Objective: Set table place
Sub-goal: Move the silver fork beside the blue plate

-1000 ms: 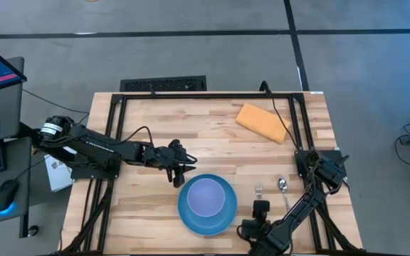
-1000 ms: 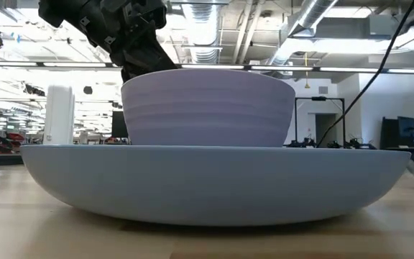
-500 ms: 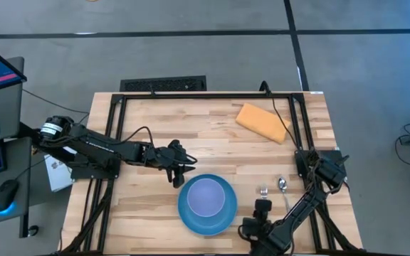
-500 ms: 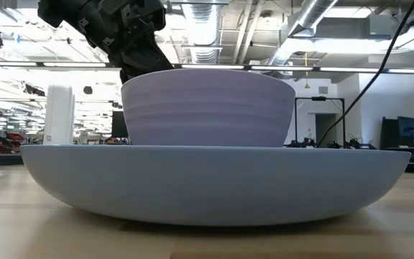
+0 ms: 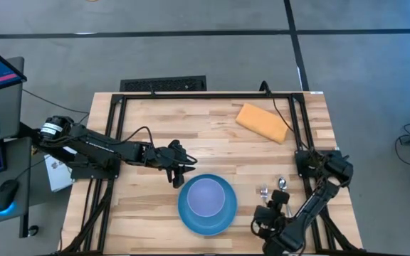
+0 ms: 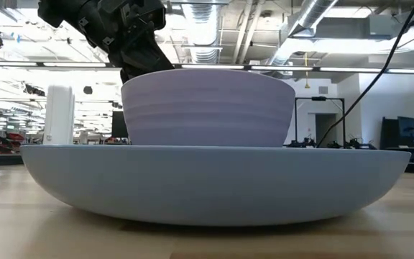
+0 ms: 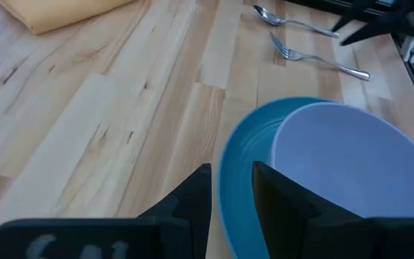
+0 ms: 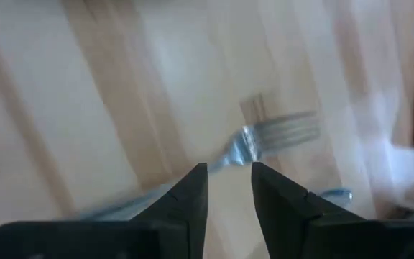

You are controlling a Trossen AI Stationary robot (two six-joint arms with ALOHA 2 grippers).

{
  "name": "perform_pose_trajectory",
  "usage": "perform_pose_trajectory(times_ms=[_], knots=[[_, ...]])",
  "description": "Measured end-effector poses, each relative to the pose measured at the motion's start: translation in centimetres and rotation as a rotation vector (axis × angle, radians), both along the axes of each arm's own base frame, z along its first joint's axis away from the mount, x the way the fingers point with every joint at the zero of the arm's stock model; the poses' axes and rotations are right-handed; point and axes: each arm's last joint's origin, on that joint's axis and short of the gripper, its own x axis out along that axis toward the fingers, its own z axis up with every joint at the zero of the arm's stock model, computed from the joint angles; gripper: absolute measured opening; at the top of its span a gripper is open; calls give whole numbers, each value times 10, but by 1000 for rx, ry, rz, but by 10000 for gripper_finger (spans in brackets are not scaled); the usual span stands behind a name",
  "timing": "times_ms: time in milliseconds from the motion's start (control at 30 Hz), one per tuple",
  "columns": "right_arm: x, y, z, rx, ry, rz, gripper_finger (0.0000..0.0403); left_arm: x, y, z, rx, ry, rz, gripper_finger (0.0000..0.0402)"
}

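The fork (image 8: 264,140) is below the closing right end effector (image 8: 228,180), still on the tabletop (image 5: 212,135) beside the spoon (image 5: 282,184); it should be picked up, kept level and set down beside the blue plate (image 5: 191,213); the left end effector (image 7: 232,188), half open and empty, waits at the plate's rim.

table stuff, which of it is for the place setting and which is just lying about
For the job:
- plate with bowl on it
- fork
- spoon
- table
- right claw, by the fork

Lying about:
- orange pad, far corner
- left claw, waiting beside the plate
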Motion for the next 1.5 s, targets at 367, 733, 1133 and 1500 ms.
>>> perform_pose_trajectory(times_ms=[367,733,1133,1500], knots=[[-23,-10,-35,17,63,-86,108,-1,0,-1,4,10,-2,91],[-15,-24,-49,38,50,-99,107,-1,0,-1,24,19,-14,91],[-1,-30,-50,27,-2,-89,106,-2,0,-2,27,31,-14,91],[24,-34,-47,85,-39,-39,107,-3,1,-5,30,65,-13,91]])
